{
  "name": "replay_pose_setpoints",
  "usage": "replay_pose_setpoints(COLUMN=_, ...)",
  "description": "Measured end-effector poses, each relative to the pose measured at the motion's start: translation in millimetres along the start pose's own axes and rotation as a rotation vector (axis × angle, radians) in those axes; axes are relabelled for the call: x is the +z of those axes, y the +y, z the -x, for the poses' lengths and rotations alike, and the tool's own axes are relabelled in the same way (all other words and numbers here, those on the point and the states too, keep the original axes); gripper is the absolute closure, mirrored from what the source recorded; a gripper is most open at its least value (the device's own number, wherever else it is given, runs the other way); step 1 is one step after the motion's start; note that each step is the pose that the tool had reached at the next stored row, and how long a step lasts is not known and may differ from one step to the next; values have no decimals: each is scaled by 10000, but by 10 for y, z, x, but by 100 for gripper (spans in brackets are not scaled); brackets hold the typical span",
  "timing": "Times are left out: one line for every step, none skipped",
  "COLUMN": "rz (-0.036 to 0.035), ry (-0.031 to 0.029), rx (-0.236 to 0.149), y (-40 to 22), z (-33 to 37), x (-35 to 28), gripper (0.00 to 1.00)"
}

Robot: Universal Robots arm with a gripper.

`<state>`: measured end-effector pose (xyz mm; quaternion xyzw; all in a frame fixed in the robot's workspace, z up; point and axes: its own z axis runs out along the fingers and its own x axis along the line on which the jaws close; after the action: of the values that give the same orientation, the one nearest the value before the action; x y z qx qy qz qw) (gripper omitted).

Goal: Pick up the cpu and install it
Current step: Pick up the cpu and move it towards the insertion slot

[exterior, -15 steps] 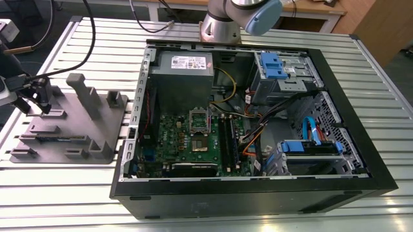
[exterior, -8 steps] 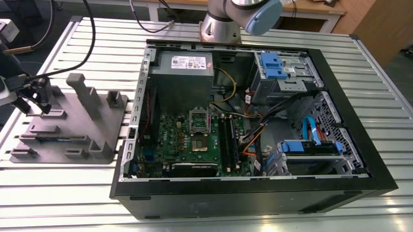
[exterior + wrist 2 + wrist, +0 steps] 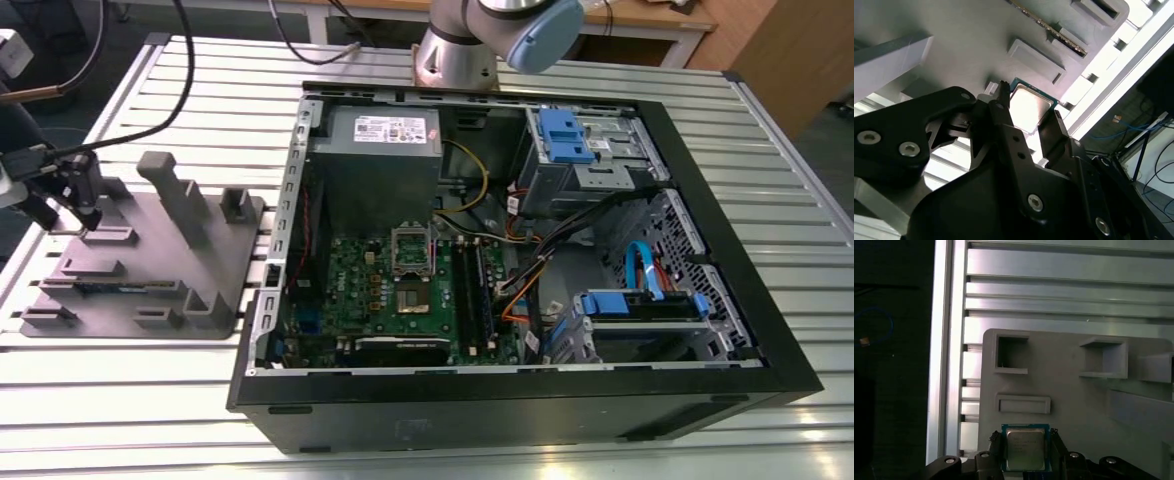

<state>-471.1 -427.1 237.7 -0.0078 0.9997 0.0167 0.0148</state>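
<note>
The cpu (image 3: 1025,448), a small square chip with a silvery top and a thin green rim, is held in my gripper just above the grey holder tray (image 3: 1069,400). My gripper (image 3: 1025,442) is down over it, a black finger tight against each of two opposite edges. In the second wrist view the cpu (image 3: 1029,106) also sits between the fingers (image 3: 1004,115) of my gripper (image 3: 1030,102). In the exterior view my gripper (image 3: 88,225) is at the tray's (image 3: 200,300) far corner on the exterior view's left. The motherboard socket (image 3: 411,298) lies inside the open computer case (image 3: 507,400).
Raised grey blocks (image 3: 180,195) stand on the tray close to my gripper. A memory stick (image 3: 127,287) lies in a tray slot. The case holds a power supply (image 3: 380,150), blue drive bays (image 3: 641,305) and cables. All rests on a ribbed aluminium table (image 3: 134,380).
</note>
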Motion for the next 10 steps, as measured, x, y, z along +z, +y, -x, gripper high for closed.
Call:
replay_pose_setpoints(rz=2, ry=-1, rx=0, y=1, z=1, x=-30, gripper=53)
replay_pose_setpoints(rz=4, ry=-1, rx=0, y=2, z=2, x=-67, gripper=53)
replay_pose_setpoints(rz=4, ry=1, rx=0, y=3, z=3, x=-104, gripper=53)
replay_pose_setpoints(rz=5, ry=0, rx=0, y=5, z=4, x=-142, gripper=53)
replay_pose_setpoints(rz=6, ry=-1, rx=0, y=6, z=6, x=-184, gripper=53)
replay_pose_setpoints(rz=5, ry=0, rx=0, y=7, z=7, x=-229, gripper=53)
replay_pose_setpoints(rz=6, ry=-1, rx=0, y=9, z=8, x=-274, gripper=53)
replay_pose_setpoints(rz=6, ry=-1, rx=0, y=11, z=10, x=-322, gripper=53)
replay_pose_setpoints(rz=6, ry=-1, rx=0, y=12, z=11, x=-367, gripper=53)
replay_pose_setpoints(rz=6, ry=0, rx=0, y=14, z=12, x=-411, gripper=53)
